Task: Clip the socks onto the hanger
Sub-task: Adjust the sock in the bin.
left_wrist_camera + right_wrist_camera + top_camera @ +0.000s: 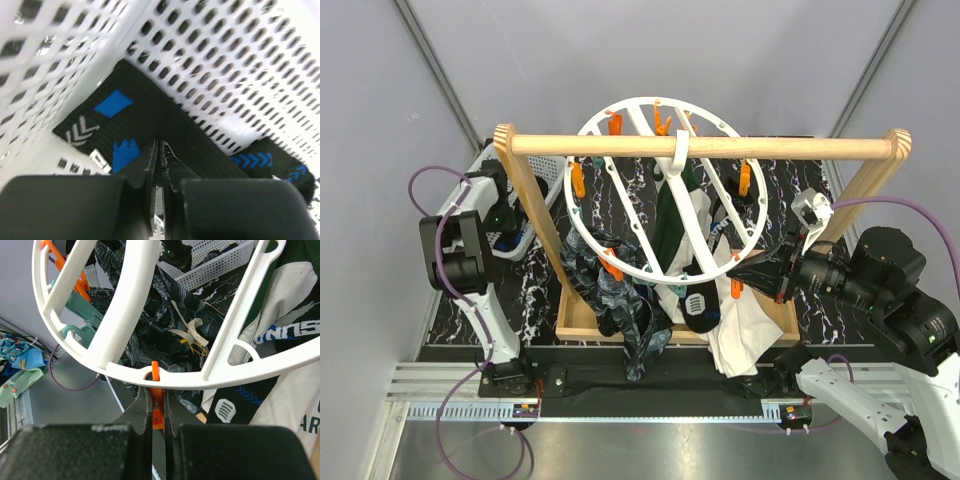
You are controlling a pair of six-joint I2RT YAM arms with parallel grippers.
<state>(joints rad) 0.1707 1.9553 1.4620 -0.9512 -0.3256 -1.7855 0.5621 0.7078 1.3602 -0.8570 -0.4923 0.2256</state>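
Observation:
The white ring hanger hangs by its hook from the wooden rail, with orange pegs round its rim. A dark green sock, a black sock and a mottled grey garment hang under it. My right gripper is at the ring's near right rim. In the right wrist view it is shut on an orange peg just under the rim. My left gripper is down inside the white mesh basket, its jaws shut and empty above a black sock with blue marks. A second black sock lies to the right.
The wooden rail frame spans the table, with a wooden base tray below. A larger white cloth hangs at the ring's near right. The mesh basket stands at the far left behind the frame post.

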